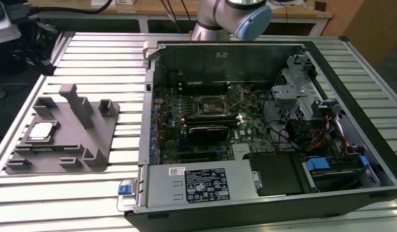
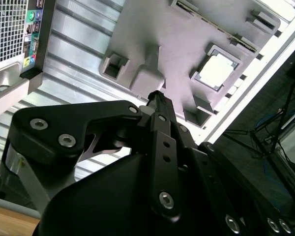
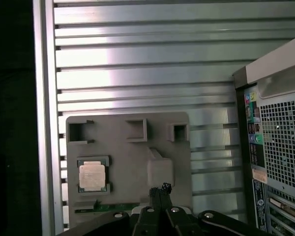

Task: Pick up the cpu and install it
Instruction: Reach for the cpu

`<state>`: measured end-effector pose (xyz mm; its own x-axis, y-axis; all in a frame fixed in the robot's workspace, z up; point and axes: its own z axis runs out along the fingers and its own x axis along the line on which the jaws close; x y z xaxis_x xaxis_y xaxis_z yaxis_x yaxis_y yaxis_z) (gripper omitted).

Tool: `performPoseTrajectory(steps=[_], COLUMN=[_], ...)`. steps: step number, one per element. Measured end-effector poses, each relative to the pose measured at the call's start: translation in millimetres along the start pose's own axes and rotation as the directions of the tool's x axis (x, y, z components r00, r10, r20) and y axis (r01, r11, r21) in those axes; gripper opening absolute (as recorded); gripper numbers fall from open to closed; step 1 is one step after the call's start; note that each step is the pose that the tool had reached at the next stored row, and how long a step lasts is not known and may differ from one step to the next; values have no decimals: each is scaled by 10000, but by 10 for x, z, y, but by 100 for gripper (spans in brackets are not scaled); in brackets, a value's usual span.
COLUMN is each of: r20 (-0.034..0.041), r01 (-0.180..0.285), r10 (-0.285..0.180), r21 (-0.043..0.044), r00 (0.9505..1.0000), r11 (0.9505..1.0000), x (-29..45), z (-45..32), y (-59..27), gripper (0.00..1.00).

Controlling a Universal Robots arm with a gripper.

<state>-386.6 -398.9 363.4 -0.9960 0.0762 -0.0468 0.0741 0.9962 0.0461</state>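
The cpu [image 1: 42, 131], a flat silvery square, lies in a recess of the grey fixture plate [image 1: 88, 145] on the exterior view's left. Both wrist views look down on it from well above: the cpu [image 3: 92, 176] [image 2: 216, 71] sits in its pocket on the plate [image 3: 132, 157] [image 2: 177, 39]. My gripper [image 3: 160, 189] [image 2: 156, 96] hangs high over the plate's raised block, off to one side of the cpu and not touching it. Its fingertips are pressed together, shut on nothing. The black socket frame [image 1: 211, 107] sits on the motherboard inside the open case.
The open computer case [image 1: 263, 135] lies on the slatted metal table [image 1: 95, 58], with drive cages and cables at the exterior view's right and a power supply [image 1: 198, 183] in front. Its rear panel [image 3: 280, 147] stands beside the plate. The arm's base [image 1: 214, 19] rises behind the case.
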Motion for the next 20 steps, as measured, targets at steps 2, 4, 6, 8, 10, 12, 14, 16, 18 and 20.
performPoseTrajectory(steps=[2, 4, 6, 8, 10, 12, 14, 16, 18, 20], r20=[-1, 0, 0, -2, 0, 1, -1, -1, -1, -1], r01=[1, 0, 0, 0, 0, 0, 0, 0, 0, 0], r10=[-1, 0, 0, 0, 0, 0, 0, 0, 0, 0], r21=[1, 0, 1, 2, 1, 0, 1, 1, 0, 1], r00=[10000, 10000, 10000, 10000, 10000, 10000, 10000, 10000, 10000, 10000], r11=[10000, 10000, 10000, 10000, 10000, 10000, 10000, 10000, 10000, 10000], x=[14, 29, 44, 66, 90, 113, 137, 163, 190, 221], z=[25, 50, 74, 97, 119, 142, 162, 184, 201, 216], y=[-3, -5, -8, -12, -17, -22, -29, -37, -45, -54], gripper=[11, 11, 11, 11, 11, 11, 11, 11, 11, 11])
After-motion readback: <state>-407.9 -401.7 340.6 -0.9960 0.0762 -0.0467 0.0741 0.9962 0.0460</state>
